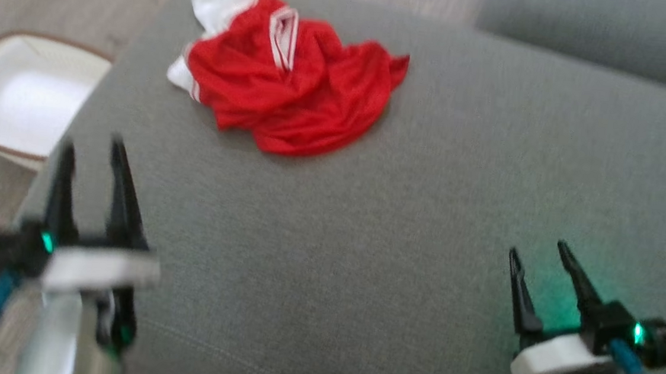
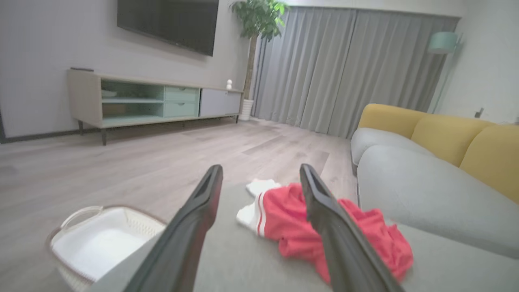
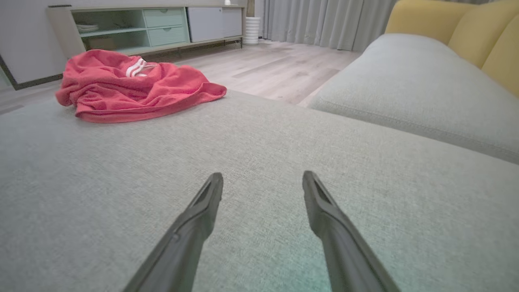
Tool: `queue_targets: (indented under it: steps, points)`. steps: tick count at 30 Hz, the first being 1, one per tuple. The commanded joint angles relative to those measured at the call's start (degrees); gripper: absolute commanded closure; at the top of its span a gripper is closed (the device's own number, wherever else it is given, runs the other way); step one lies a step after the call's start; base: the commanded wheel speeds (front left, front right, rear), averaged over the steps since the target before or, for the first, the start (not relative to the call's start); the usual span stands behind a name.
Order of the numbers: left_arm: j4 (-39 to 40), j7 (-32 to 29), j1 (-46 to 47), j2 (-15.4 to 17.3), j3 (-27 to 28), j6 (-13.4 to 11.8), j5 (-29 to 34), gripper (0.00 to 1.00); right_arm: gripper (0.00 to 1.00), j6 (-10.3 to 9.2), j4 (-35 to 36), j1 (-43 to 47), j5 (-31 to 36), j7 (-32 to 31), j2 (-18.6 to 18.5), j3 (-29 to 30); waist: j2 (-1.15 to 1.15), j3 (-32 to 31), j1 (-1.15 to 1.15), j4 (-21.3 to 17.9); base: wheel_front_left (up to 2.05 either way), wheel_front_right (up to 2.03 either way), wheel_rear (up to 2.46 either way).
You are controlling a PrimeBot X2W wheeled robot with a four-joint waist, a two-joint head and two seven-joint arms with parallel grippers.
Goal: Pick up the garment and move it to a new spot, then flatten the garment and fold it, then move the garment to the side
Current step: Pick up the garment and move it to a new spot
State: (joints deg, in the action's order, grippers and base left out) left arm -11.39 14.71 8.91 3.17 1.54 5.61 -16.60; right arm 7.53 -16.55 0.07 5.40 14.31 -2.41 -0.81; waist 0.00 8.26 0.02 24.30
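The garment (image 1: 285, 73) is a crumpled red piece with white trim and white parts, lying in a heap on the far left of the grey cushion (image 1: 403, 204). It also shows in the left wrist view as the garment (image 2: 292, 227) and in the right wrist view as the garment (image 3: 129, 87). My left gripper (image 1: 93, 147) stands open at the cushion's near left edge, well short of the cloth. My right gripper (image 1: 536, 247) is open over the near right of the cushion, far from the cloth. Both hold nothing.
A white basket (image 1: 19, 97) with a brown rim sits on the wooden floor left of the cushion, seen too as the basket (image 2: 101, 239). A second grey seat (image 1: 606, 36) with yellow backrests (image 2: 446, 138) lies beyond on the right. A TV cabinet (image 2: 150, 99) stands across the room.
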Motion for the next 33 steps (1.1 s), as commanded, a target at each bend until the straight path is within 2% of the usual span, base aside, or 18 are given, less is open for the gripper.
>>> queue_targets:
  steps: [1, 6, 12, 18, 26, 27, 28, 29, 33]
  points:
    - [0.8, 0.3, 4.5, 1.3, 2.2, 0.3, -0.4, 0.0, 0.0, -0.04, 2.1, -2.6, 0.8, 0.7, -0.5, -1.0, 0.0, 7.0, -0.02, -2.8, 0.0, 0.0, 0.0]
    - [-11.1, -2.9, 21.5, 6.7, 0.8, 1.5, -2.9, 0.0, 0.0, -0.04, 4.2, -3.8, 3.8, 0.0, -2.9, -1.4, 0.0, 14.6, -0.02, -5.0, 0.0, 0.0, 0.0]
    - [-25.7, -6.9, 35.7, 10.3, -1.7, 1.8, -6.9, 0.0, 0.0, -0.04, 10.2, -4.6, 4.2, -2.6, -5.9, -2.5, 0.0, 19.6, -0.02, -7.2, 0.0, 0.0, 0.0]
    - [-37.9, -10.7, 43.4, 12.7, -8.6, 1.9, -13.9, 0.0, 0.0, -0.04, 17.6, -1.7, 3.5, -6.5, -8.2, -2.4, 0.0, 21.8, -0.02, -9.2, 0.0, 0.0, 0.0]
    - [-48.2, -12.9, 45.6, 13.6, -14.4, 1.9, -14.2, 0.0, 0.0, -0.04, 20.9, 0.9, 2.8, -8.3, -8.3, -2.4, 0.0, 21.1, -0.02, -9.9, 0.0, 0.0, 0.0]
    - [-49.0, -13.5, 45.6, 13.5, -15.4, 1.9, -14.4, 0.58, 0.0, -0.04, 21.0, 1.0, 2.7, -8.4, -8.3, -2.5, 0.0, 21.0, -0.02, -9.9, 0.0, 0.0, 0.0]
    - [-49.4, -13.8, 45.6, 13.4, -16.4, 1.9, -14.7, 0.97, 0.0, -0.04, 21.0, 1.1, 2.6, -8.6, -8.2, -2.6, 0.0, 20.8, -0.02, -9.9, 0.0, 0.0, 0.0]
    - [-49.6, -14.0, 45.6, 13.4, -17.3, 1.9, -15.2, 1.0, 0.0, -0.04, 20.9, 1.1, 2.5, -8.6, -8.1, -2.7, 0.0, 20.4, -0.02, -9.9, 0.0, 0.0, 0.0]
    - [-47.6, -13.7, 45.7, 14.4, -20.6, 1.9, -18.3, 1.0, 0.0, -0.04, 20.0, 0.8, 1.7, -8.4, -7.5, -3.4, 0.0, 18.2, -0.02, -9.9, 0.0, 0.0, 0.0]
